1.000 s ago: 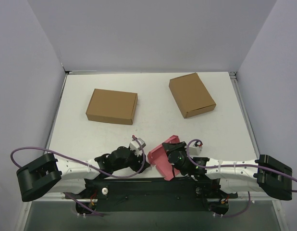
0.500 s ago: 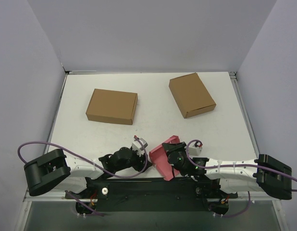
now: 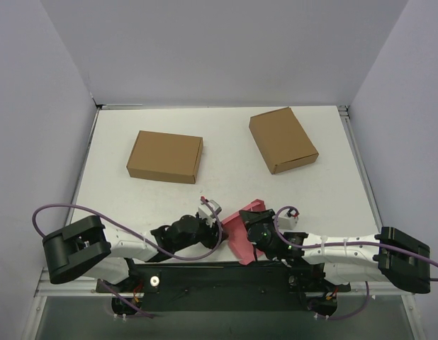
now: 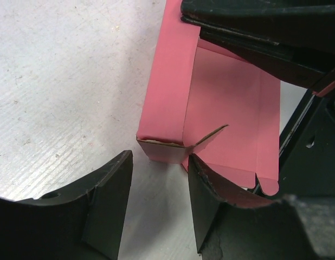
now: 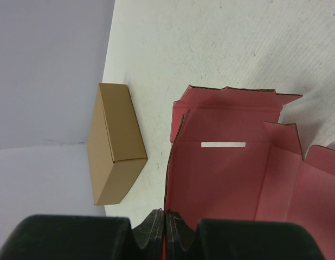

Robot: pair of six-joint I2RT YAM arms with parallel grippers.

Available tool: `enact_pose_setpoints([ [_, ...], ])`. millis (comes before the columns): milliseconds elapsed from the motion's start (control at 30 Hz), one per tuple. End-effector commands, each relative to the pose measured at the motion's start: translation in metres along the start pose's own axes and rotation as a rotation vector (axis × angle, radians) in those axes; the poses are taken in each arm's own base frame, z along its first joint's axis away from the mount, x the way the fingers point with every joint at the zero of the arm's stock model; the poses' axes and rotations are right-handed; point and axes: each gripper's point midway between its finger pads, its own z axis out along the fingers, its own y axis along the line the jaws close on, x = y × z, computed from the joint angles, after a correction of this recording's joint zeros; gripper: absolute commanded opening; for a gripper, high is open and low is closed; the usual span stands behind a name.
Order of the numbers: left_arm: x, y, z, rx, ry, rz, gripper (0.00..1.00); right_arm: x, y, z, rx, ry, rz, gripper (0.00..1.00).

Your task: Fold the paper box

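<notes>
The pink paper box (image 3: pixel 239 225) lies partly folded at the table's near edge, between the two arms. My right gripper (image 5: pixel 166 230) is shut on the edge of one of its panels; the pink inside with a slot (image 5: pixel 227 179) fills that view. My left gripper (image 4: pixel 159 187) is open and empty, just short of the box's folded corner (image 4: pixel 162 149), with a loose flap beside its right finger. In the top view the left gripper (image 3: pixel 213 225) sits right beside the box's left side, and the right gripper (image 3: pixel 253 225) is over it.
Two closed brown cardboard boxes rest further back: one at left centre (image 3: pixel 165 156), one at right centre (image 3: pixel 282 139). One of them also shows in the right wrist view (image 5: pixel 114 143). The grey walls enclose the table on three sides.
My left arm has moved right, bringing its open gripper up to the pink box's left corner. The right gripper and the box have barely moved.
</notes>
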Motion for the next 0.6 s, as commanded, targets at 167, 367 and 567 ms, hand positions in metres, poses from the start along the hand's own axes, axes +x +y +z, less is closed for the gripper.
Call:
enact_pose_setpoints([
  [167, -0.04, 0.002, 0.006, -0.119, -0.166, 0.011, 0.54, -0.001, -0.014, -0.001, 0.017, -0.021, -0.04, 0.0],
  [367, -0.049, 0.001, 0.005, -0.136, -0.244, 0.01, 0.58, 0.002, -0.015, -0.001, 0.016, -0.013, -0.037, 0.0],
  [567, -0.052, -0.002, 0.01, -0.12, -0.283, 0.015, 0.62, 0.002, -0.017, -0.001, 0.018, -0.015, -0.032, 0.0],
])
